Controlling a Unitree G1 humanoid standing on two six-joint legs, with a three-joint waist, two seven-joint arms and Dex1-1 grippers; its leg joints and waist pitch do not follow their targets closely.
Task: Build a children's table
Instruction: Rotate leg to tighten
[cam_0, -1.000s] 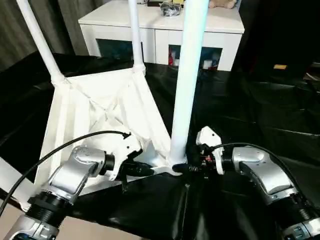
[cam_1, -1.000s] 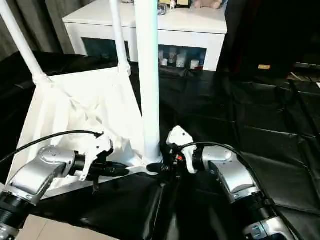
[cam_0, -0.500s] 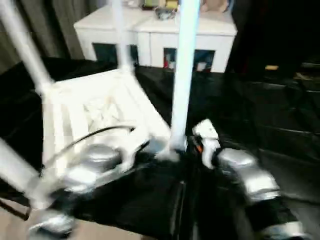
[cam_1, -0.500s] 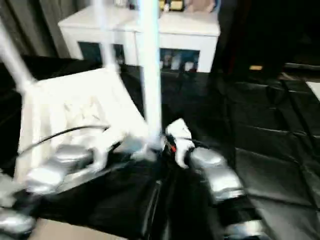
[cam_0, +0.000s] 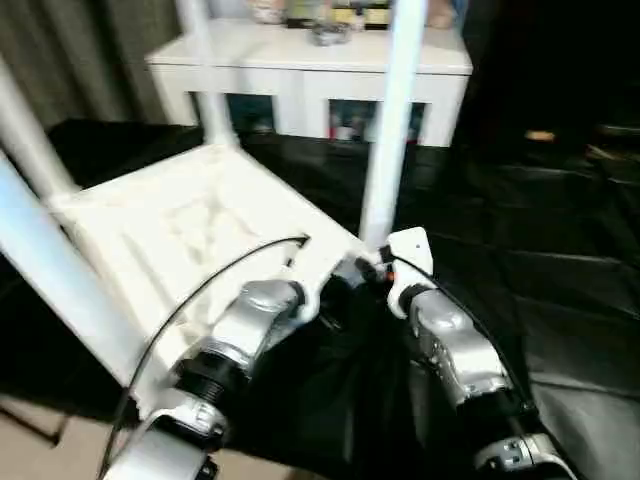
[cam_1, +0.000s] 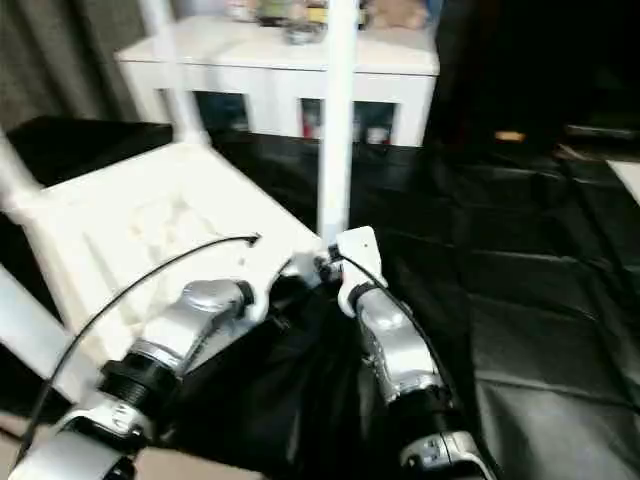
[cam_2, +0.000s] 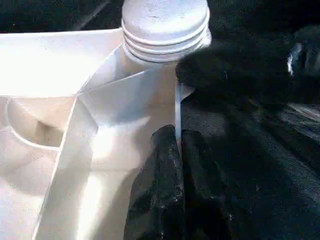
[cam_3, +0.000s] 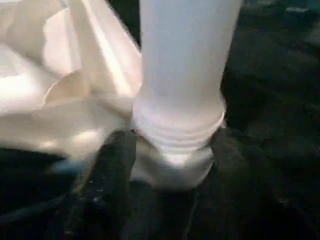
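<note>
The children's table (cam_0: 180, 230) lies upside down on the black sheet, its ribbed underside up and its white legs pointing upward. My left gripper (cam_2: 177, 145) is shut on the thin rim (cam_2: 176, 107) of the top, right beside a corner socket. At that same corner my right gripper (cam_3: 172, 150) has one black finger (cam_3: 112, 165) on each side of the threaded base of the upright leg (cam_3: 182, 75), touching it. In the left eye view both grippers meet at the near corner under that leg (cam_0: 395, 120).
A white cabinet (cam_0: 310, 60) with dark glass doors stands behind the table, small items on top. Another leg (cam_0: 45, 265) slants across the near left and one more (cam_0: 205, 70) rises at the back. Black sheeting (cam_0: 560, 260) covers the surface to the right.
The table has turned, its near corner moving away. Both arms now reach further forward at the table's corner. The right gripper's fingers have drawn in around the leg's base.
</note>
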